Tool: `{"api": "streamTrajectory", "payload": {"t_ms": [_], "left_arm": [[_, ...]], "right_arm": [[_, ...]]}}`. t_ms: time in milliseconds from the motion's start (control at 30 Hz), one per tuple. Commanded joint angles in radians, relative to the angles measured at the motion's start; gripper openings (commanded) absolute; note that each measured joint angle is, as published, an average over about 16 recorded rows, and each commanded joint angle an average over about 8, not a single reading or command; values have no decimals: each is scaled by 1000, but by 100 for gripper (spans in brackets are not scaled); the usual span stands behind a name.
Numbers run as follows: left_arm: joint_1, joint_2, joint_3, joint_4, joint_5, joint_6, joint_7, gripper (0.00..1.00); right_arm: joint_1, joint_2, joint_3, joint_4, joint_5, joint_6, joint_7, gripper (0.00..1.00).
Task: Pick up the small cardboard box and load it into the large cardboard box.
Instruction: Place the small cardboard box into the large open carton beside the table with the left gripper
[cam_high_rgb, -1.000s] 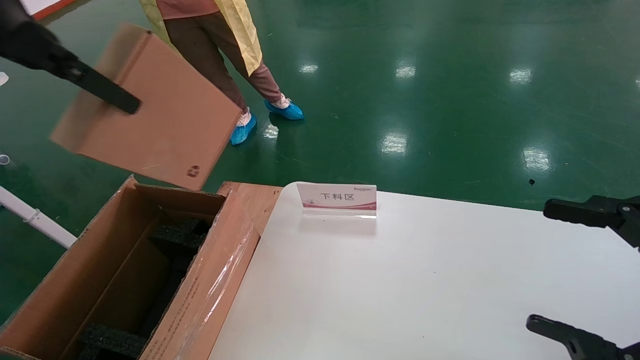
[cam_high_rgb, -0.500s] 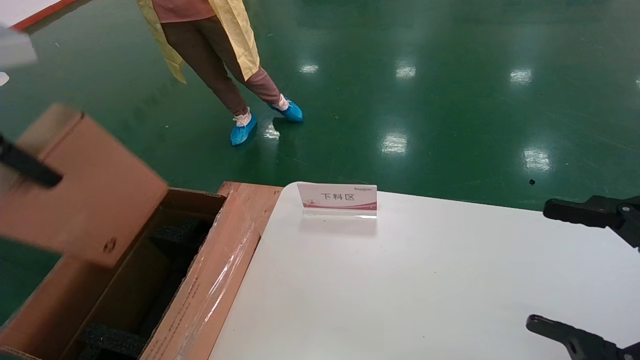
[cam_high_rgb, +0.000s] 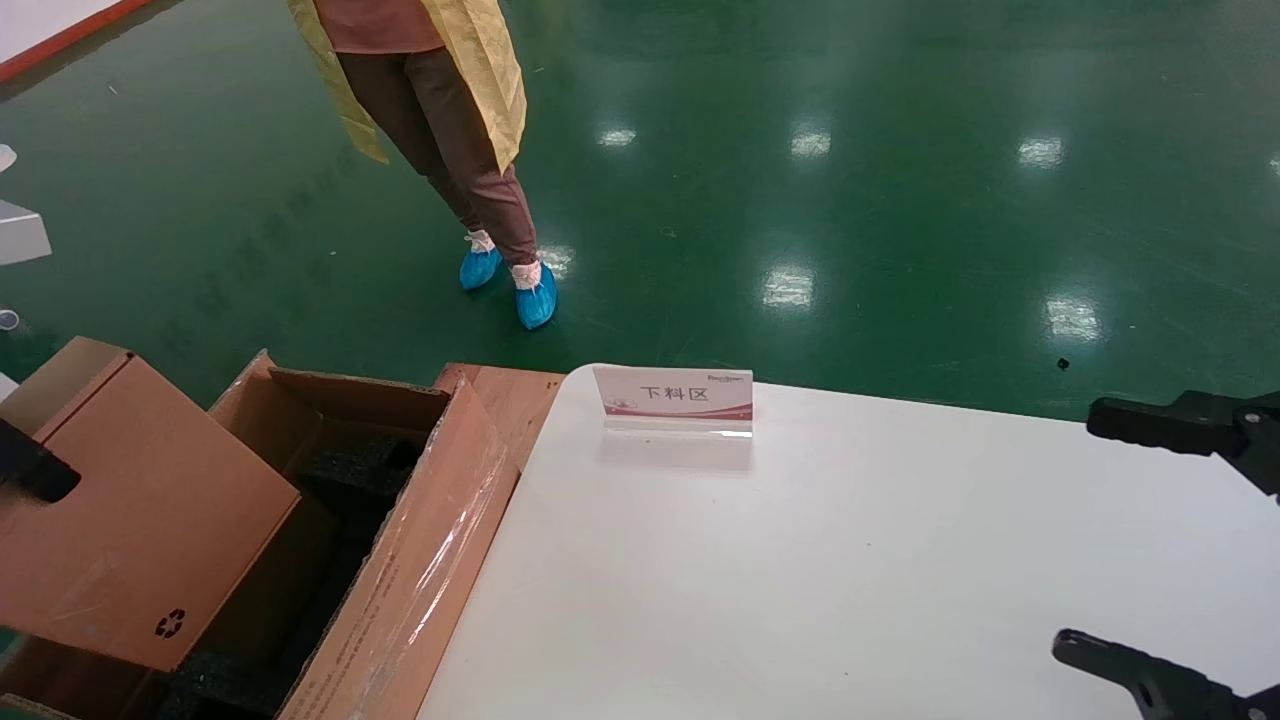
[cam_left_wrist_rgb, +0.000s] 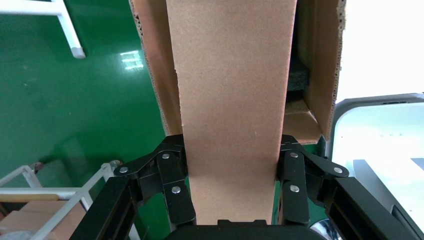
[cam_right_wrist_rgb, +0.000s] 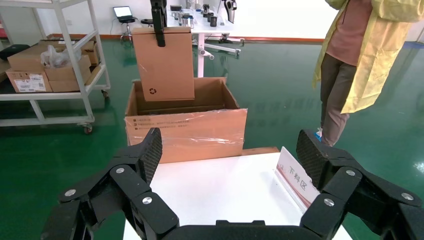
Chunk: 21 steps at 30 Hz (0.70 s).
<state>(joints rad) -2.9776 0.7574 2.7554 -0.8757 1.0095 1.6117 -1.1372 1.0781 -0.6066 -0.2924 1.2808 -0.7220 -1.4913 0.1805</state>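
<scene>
**Green factory floor, white table, shelving behind**

A glossy dark green floor (cam_high_rgb: 900, 180) fills most of the room and mirrors rows of ceiling lights as pale patches. A white table (cam_high_rgb: 850, 560) with a rounded corner stands in the foreground, carrying a small sign (cam_high_rgb: 675, 395) printed with red-and-white graphics and Chinese characters. A person (cam_high_rgb: 430, 120) in a yellow coat, brown trousers and blue shoe covers stands on the floor beyond it. From the right wrist view, a white metal shelving rack (cam_right_wrist_rgb: 55, 75) holds cardboard cartons, and a white workbench (cam_right_wrist_rgb: 200, 20) farther back, with a laptop on a small stand beside it, carries small equipment. A red stripe edges the floor there.
</scene>
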Motion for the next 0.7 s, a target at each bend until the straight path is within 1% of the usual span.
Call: {"api": "streamTrajectory", "payload": {"t_ms": [33,233,433,700], "left_arm": [[6,-8,13,10,-7,-10,10,0],[79,-28,-11,53,-1,-52,38,0],[102,-55,-20,62,30,-69,55,0],[128,-94,-28,46,61,-103,37,0]], "right_arm": [[0,0,0,0,0,0,0,100],[0,0,0,0,0,0,0,100],[0,0,-1,0,1,0,0,100],[0,1,-1,0,1,1,-1,100]]}}
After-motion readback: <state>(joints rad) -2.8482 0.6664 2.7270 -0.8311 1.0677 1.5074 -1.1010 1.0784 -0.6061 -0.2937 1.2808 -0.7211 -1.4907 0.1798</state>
